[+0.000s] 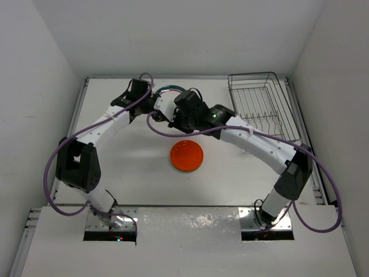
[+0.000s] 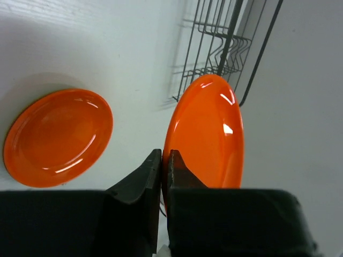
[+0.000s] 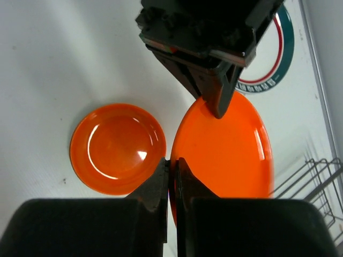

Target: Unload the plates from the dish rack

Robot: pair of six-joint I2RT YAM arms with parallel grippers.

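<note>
1. Checking grips: my left gripper and right gripper each pinch the rim of the held plate, jaws nearly closed. This orange-red plate stands on edge above the table, far centre, left of the dish rack.
2. Risk: if I move either arm while both clamp, the glossy rim may twist or slip.
3. Risk: if both let go together, it drops near the flat plate or the teal-ringed plate.
</note>
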